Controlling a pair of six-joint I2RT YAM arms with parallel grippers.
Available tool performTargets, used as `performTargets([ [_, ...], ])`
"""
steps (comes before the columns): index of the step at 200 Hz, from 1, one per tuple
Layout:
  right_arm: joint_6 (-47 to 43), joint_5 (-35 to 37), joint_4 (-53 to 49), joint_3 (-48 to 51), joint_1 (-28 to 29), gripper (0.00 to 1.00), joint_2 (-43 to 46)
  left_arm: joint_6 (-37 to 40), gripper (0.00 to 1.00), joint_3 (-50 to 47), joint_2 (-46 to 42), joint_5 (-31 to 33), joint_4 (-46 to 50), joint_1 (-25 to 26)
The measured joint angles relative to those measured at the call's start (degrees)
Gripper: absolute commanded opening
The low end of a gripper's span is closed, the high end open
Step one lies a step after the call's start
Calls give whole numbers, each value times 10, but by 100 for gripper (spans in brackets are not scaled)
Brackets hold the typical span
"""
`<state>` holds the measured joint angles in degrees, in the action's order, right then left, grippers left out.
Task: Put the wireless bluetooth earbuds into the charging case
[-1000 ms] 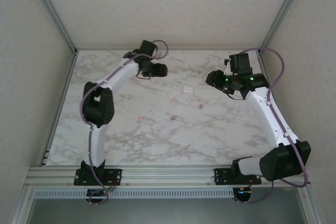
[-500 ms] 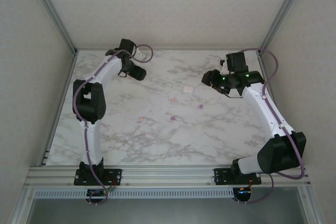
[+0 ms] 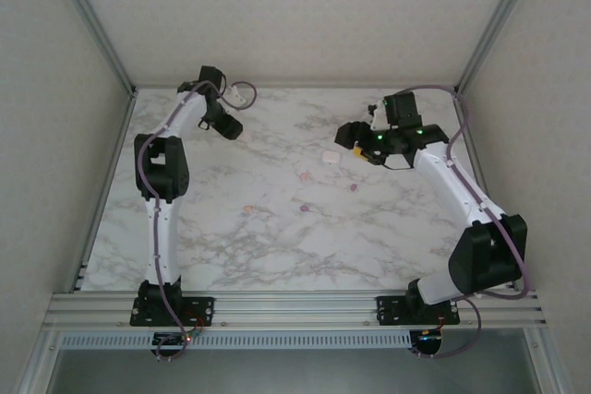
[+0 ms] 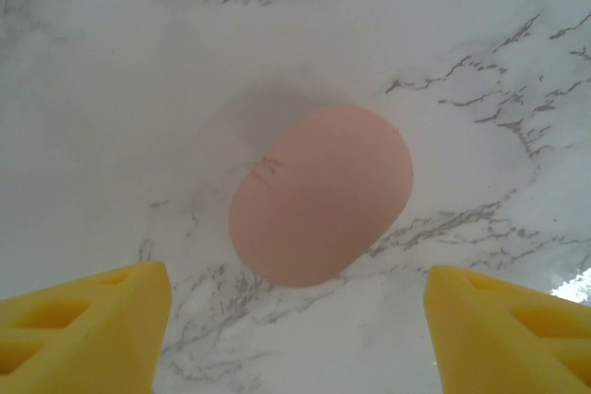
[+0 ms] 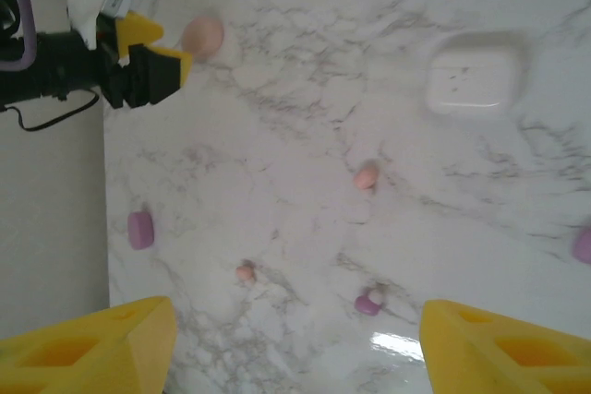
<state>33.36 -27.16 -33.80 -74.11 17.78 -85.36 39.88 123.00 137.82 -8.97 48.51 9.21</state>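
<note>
At far left, the left gripper (image 4: pixel 295 320) is hovering open and empty above the pink case (image 4: pixel 320 196), and should probably be centring its jaws before closing.

The top camera looks down from behind the arm bases over the whole marble table (image 3: pixel 277 246). The left wrist camera sits close above a pink case (image 4: pixel 320 193); the right wrist's, farther off, seemingly shares that case.
</note>
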Motion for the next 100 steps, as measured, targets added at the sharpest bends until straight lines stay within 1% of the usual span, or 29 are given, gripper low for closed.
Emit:
performTargets([
  [48,3,1,-2,-18,48,72,-53,65,72,48,38,-26,21,-1],
  [100,3,5,-5,-47,57,72,-60,88,70,75,60,-46,37,-7],
])
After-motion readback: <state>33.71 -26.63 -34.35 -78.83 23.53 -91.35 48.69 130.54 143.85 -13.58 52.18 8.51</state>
